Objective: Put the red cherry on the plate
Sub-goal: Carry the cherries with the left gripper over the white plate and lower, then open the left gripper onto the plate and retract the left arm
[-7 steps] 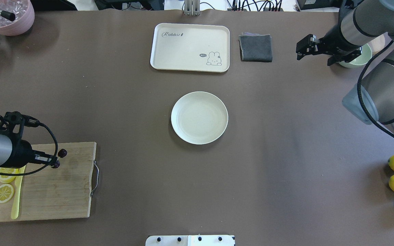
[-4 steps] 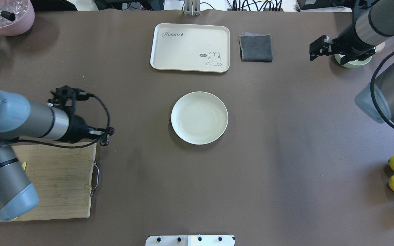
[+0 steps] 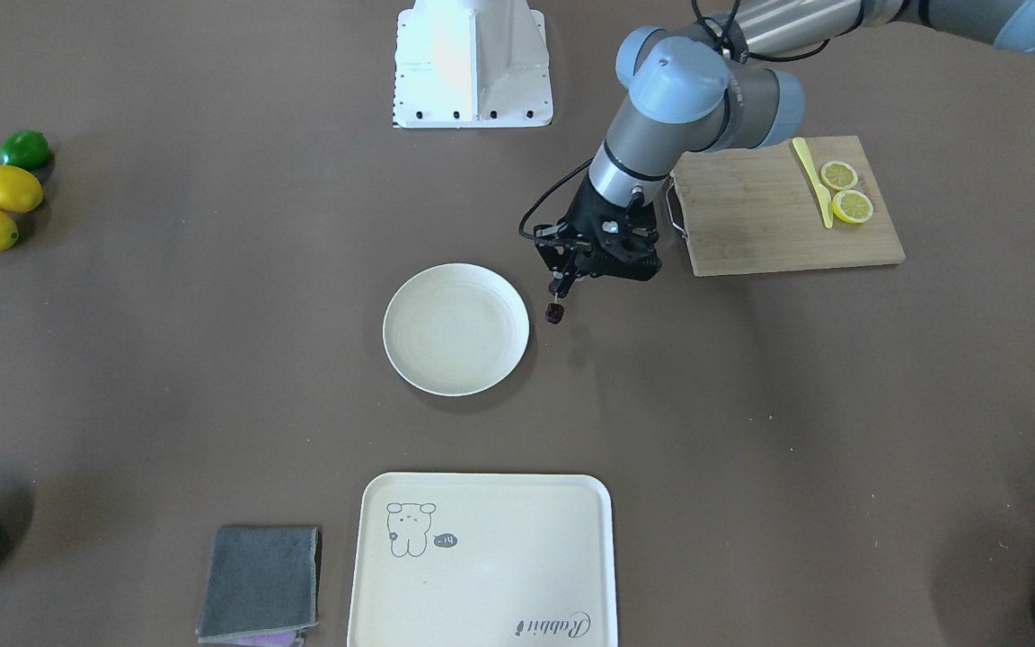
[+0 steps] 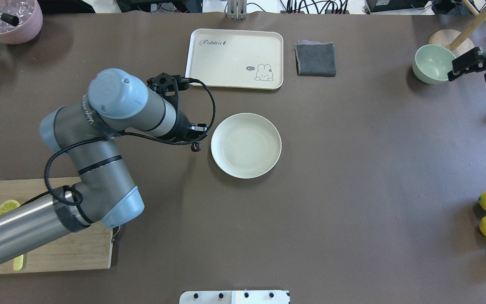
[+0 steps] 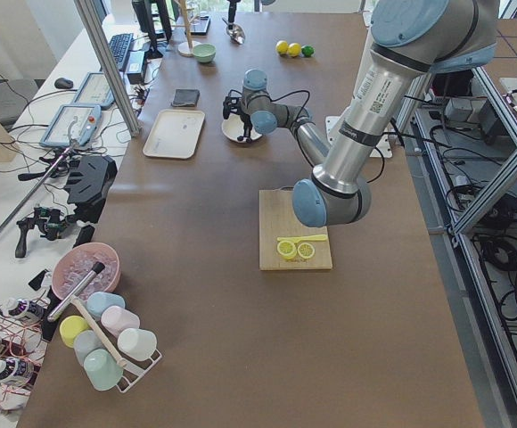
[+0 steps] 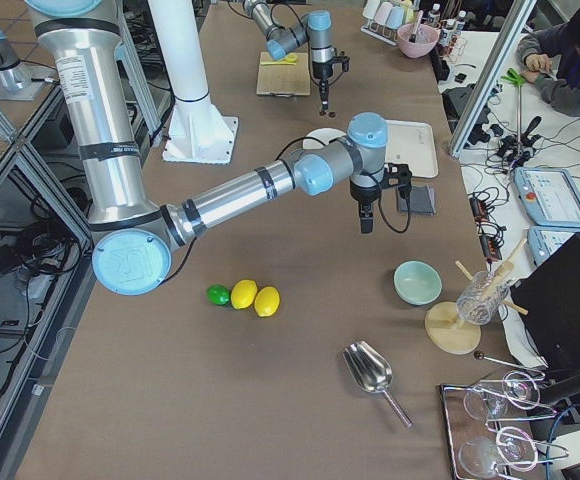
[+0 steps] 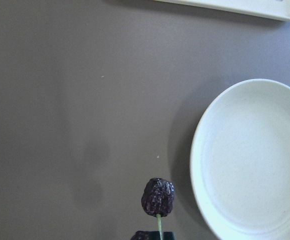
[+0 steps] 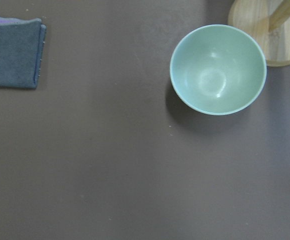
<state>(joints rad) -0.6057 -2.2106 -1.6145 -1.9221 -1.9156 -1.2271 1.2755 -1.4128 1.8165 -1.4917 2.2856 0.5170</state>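
Unlike overhead, left wrist view shows the red cherry [image 7: 158, 196] on its stem.

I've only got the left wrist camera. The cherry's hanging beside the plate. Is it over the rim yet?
Observer: No. From overhead, the cherry hangs just outside the left rim of the plate.
Operator: Where's the other arm?
Observer: The right pincer hovers far off, beside the green bowl.
Operator: Anything on the part of the plate I can't see?
Observer: Nothing. The front view shows the whole plate, and it is bare.
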